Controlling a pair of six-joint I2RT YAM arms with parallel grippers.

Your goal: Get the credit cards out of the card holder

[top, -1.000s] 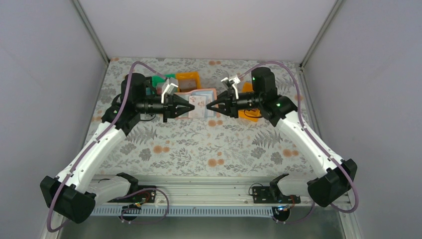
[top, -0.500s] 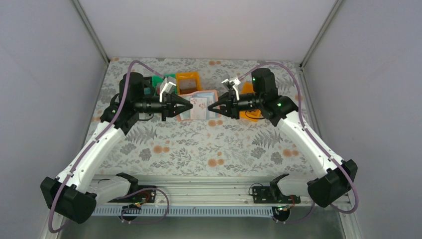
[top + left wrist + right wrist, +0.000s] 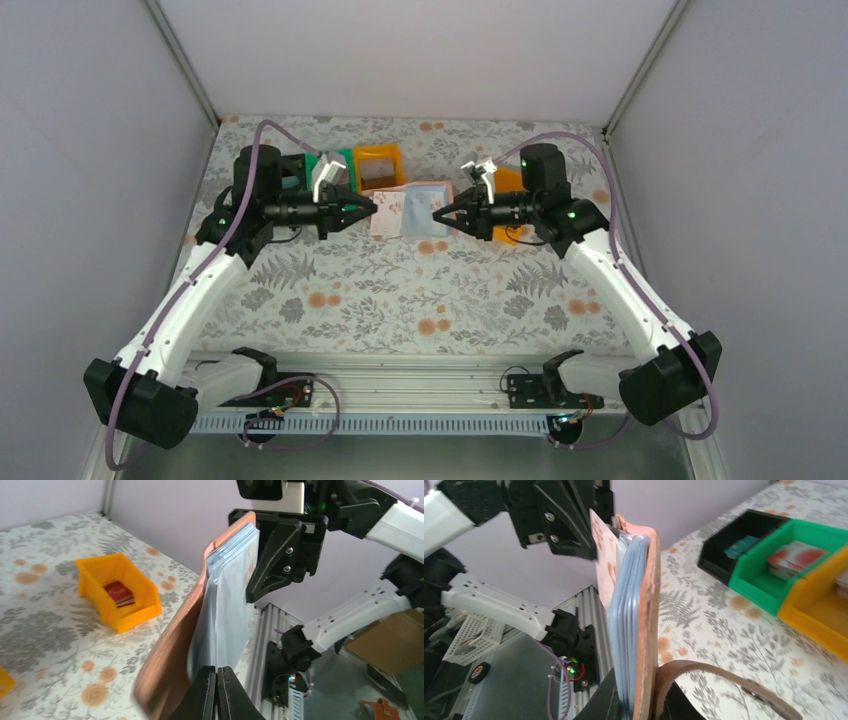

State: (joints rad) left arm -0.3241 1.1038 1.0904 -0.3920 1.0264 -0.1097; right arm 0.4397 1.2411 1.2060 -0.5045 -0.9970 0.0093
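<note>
The card holder (image 3: 428, 200) hangs open above the table between my two arms. Its brownish-pink cover (image 3: 649, 605) and pale blue sleeves (image 3: 230, 615) stand on edge. My right gripper (image 3: 437, 213) is shut on the holder's right end, cover and sleeves together, and the closing strap (image 3: 724, 677) loops beside my jaws (image 3: 641, 700). My left gripper (image 3: 372, 207) is shut on the left edge of a whitish-pink credit card (image 3: 388, 212). That card (image 3: 603, 565) sticks out of the sleeves toward the left gripper. It runs edge-on into the shut left gripper (image 3: 216, 669).
Behind the left arm stand a black bin (image 3: 744, 540) with a teal card, a green bin (image 3: 335, 165) with a pinkish card and an orange bin (image 3: 378, 165). Another orange bin (image 3: 117, 592) behind the right gripper holds a dark red card. The aluminium rail (image 3: 400, 372) runs along the near edge.
The two grippers have drawn apart. The left one moved left with the whitish-pink card, which now sticks further out of the holder. The right one moved right with the holder.
</note>
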